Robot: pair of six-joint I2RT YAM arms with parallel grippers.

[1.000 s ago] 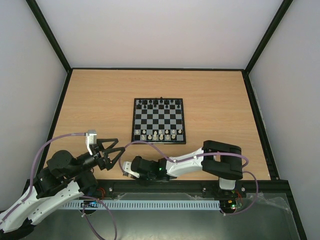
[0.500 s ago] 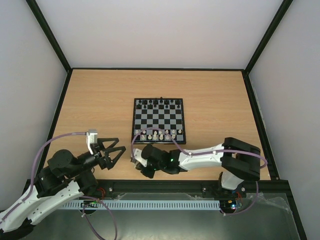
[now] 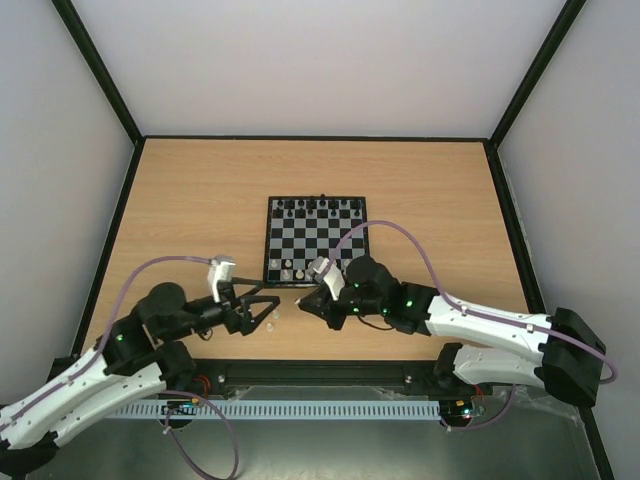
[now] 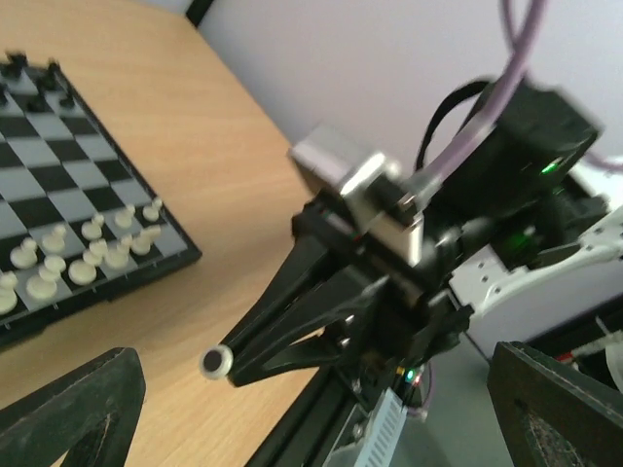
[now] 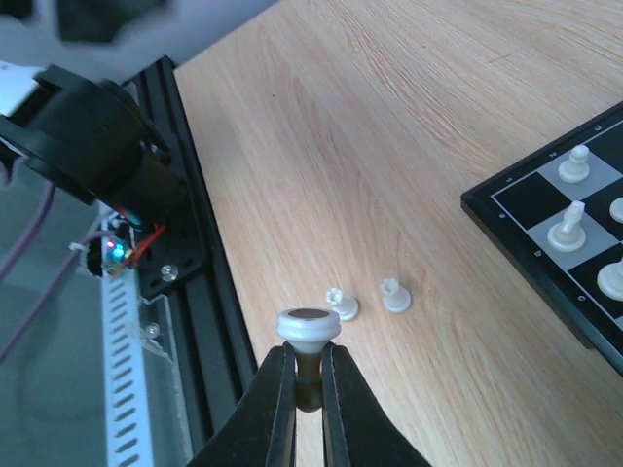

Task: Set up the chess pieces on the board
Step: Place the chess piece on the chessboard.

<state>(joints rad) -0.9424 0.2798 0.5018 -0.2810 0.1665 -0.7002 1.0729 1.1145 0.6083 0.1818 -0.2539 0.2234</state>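
The right fingers (image 5: 284, 377) were pinched narrow on a white piece (image 5: 308, 329). They gripped its stem, with its round base turned up toward the wrist camera. It hung above the bare surface (image 5: 321, 146), close to the front rail (image 5: 190, 282). Just past it, two loose pieces (image 5: 394, 295) stood side by side on the surface, off the near-left corner of the board (image 5: 531, 255) and not touching it.

The board lay in the middle of the surface. Other white pieces (image 4: 78, 255) stood on its near rows and black pieces (image 4: 34, 83) along the far edge. From above, the right arm hid part of the near rows.

The left fingers (image 4: 73, 409) were spread wide and held nothing. They sat high over the surface, left of the board's near corner, pointing at the right fingers. In the left wrist view, the held piece showed ahead between them, base outward, clear of both.
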